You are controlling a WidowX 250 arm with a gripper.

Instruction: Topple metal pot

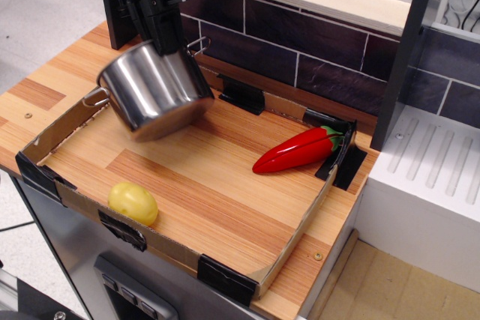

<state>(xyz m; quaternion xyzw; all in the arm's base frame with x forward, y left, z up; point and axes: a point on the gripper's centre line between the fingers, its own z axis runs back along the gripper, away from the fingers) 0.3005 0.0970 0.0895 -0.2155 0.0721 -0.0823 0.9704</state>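
A wooden bench (45, 103) is seen from above, backed along its far edge by a wall of dark tiles (300, 43). On the bench a shallow cardboard tray (292, 241), taped black at its corners, covers most of the surface. A white ridged unit (427, 177) is set beside the right edge of the bench.

The metal pot (154, 91) is found toward the far-left corner of the bench, inside the tray. It is tilted, with its base turned toward the near edge and its rim toward the far-left corner. Whether its base touches the tray floor cannot be told. One wire handle (94, 97) is seen at the left of the rim and another (199, 43) at the far right.

The black gripper (166, 37) is lowered onto the far side of the pot's rim, and appears to be clamped on that rim, though the fingertips are hidden by the pot.

A red pepper (295, 151) is laid near the far-right corner of the tray, well apart from the pot. A yellow potato (133, 203) is placed just beside the tray's near wall, toward the near-left corner.
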